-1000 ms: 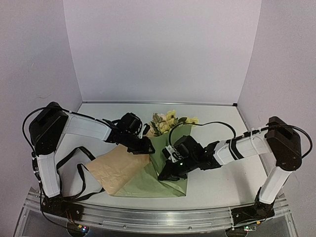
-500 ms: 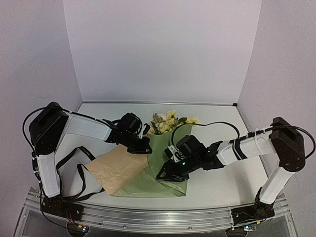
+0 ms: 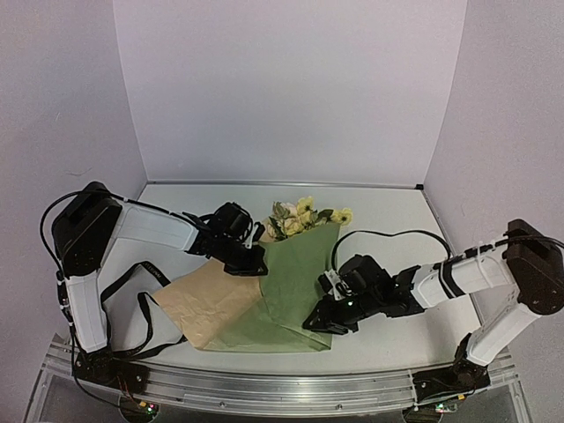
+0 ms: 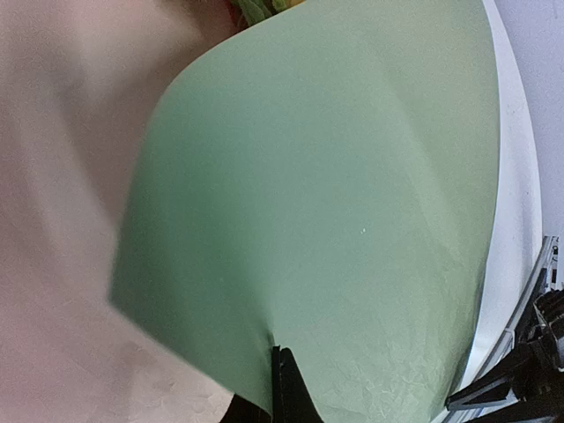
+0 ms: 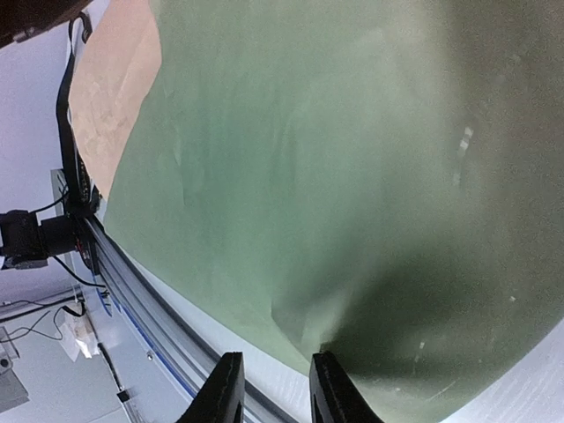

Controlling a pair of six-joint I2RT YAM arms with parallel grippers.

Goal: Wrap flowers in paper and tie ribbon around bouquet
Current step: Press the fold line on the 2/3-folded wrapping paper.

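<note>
Paper [image 3: 295, 278] is lying across the middle of the counter [image 3: 388, 225], green face up over the middle and right, tan face showing in a flap at the lower left. Flowers [image 3: 298, 215] are sticking out past the paper's far edge, yellow and cream heads pointing toward the back wall, stems hidden under the green sheet. Left gripper [image 3: 253, 264] is sitting where green is meeting tan, pressed together and pinching the paper. In the left wrist view the green sheet is puckering into a crease right at the black fingertip [image 4: 283, 381] and bowing up away from it in a curve. Right gripper [image 3: 317, 322] is sitting low at the paper's near right corner, fingers spread a little with a gap between them, holding nothing. In the right wrist view one finger is standing over the green paper and the other just off its edge, with counter and rail [image 5: 150, 308] showing through the gap. The paper corner is coming close to one finger; touching or not, cannot tell. Ribbon [image 3: 144, 313] is looping loose on the counter left of the tan flap, near the left arm, reaching toward the flap's near corner and not going around anything. Paper is only folding over the stems, not rolled into a cone, so the bouquet is not yet wrapped or tied.
</note>
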